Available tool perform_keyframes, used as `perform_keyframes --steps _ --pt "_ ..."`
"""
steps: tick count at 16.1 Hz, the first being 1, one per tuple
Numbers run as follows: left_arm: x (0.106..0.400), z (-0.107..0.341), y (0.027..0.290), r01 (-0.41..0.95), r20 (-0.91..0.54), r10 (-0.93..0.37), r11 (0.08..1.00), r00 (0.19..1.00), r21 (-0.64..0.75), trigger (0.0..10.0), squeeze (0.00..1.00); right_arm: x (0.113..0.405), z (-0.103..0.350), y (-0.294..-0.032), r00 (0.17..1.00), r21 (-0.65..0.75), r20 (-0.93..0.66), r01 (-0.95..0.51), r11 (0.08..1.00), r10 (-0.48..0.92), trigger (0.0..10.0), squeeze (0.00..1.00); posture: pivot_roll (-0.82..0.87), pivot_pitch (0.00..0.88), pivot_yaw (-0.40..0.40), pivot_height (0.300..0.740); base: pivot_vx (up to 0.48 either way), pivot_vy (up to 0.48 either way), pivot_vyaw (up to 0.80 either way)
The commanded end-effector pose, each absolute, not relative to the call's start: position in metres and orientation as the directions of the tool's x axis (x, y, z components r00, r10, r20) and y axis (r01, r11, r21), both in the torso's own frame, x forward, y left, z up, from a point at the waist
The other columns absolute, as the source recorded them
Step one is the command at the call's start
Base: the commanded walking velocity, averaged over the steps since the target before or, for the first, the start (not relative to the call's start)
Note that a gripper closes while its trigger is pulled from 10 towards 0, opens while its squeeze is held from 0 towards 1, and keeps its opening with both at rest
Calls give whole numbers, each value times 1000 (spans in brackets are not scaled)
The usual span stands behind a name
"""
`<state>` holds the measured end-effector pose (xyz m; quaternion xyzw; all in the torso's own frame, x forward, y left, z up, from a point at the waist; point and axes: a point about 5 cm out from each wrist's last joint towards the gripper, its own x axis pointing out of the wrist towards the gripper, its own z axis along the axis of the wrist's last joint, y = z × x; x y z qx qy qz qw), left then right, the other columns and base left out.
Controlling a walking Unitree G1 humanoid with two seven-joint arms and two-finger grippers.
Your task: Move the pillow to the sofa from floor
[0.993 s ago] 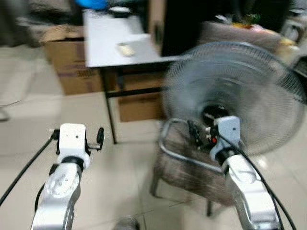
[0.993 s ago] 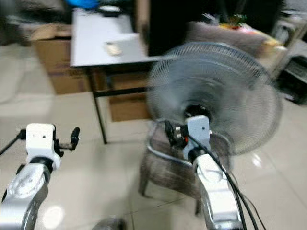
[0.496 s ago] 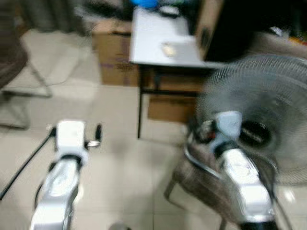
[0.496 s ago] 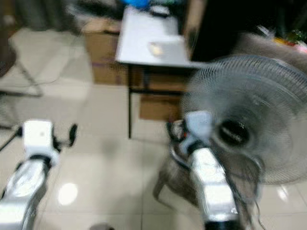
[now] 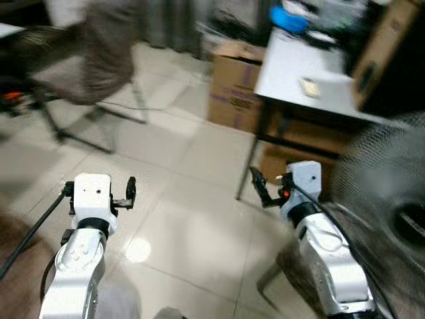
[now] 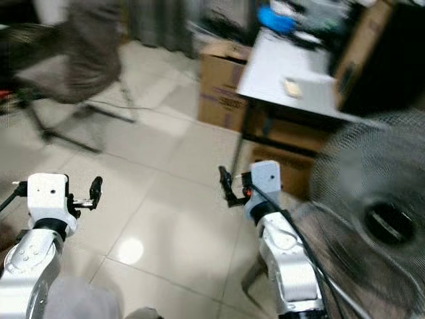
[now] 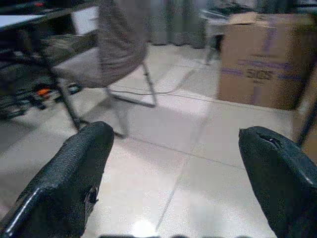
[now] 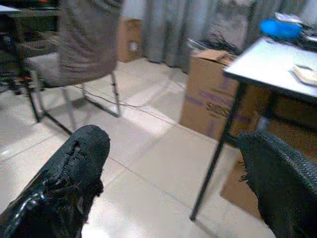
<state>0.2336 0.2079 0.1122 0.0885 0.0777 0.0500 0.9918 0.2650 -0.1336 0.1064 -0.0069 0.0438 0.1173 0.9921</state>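
Turning left from the fan (image 5: 392, 199), the view now reaches a chair (image 5: 86, 60); both grippers (image 7: 173, 168) (image 8: 173, 173) gape empty, pillow partly in view.

My right tool (image 8: 173, 183) hangs above the pale tiled floor (image 8: 148, 168) with its two black fingers (image 8: 69, 178) spread wide and nothing between them. Ahead stands a grey chair (image 8: 84, 49) on thin metal legs. Beside it sits a brown cardboard box (image 8: 210, 96), partly under a white counter (image 8: 270, 57) on a dark leg. A blue object (image 8: 280, 27) lies on the counter. Grey curtains (image 8: 173, 25) hang behind.
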Motion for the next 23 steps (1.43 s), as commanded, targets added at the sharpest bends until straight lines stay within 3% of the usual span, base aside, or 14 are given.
perform_keyframes --steps 1,9,13,16,17,18,23 --pt "233 113 203 -65 -136 90 982 987 177 10000 0 265 110 -139 972 -10 -80 -223 975 221 10000 1000 22 0 -54 740 0 0 800" --pt "231 115 199 -57 -109 80 977 991 204 10000 0 264 107 -148 980 -57 -79 -186 981 181 10000 1000 21 0 -64 740 0 0 800" --pt "229 115 198 -55 -108 79 977 991 205 10000 0 264 107 -146 978 -19 -85 -191 981 188 10000 1000 27 0 -68 740 0 -480 739" --pt "230 116 197 -47 -108 71 976 992 211 10000 0 263 108 -144 976 16 -81 -199 980 200 10000 1000 23 0 -59 740 0 -480 0" --pt "230 116 197 -45 -109 69 976 992 212 10000 0 263 108 -143 976 17 -90 -200 980 200 10000 867 21 0 -55 740 0 -480 0" --pt "231 117 198 -44 -109 68 976 992 214 10000 0 264 105 -145 978 14 -111 -178 984 179 10000 0 24 0 -53 740 0 -480 0" --pt "231 117 199 -46 -108 71 975 992 218 10000 0 266 107 -142 977 -28 -104 -190 981 186 10000 0 23 0 -50 740 0 -384 0"
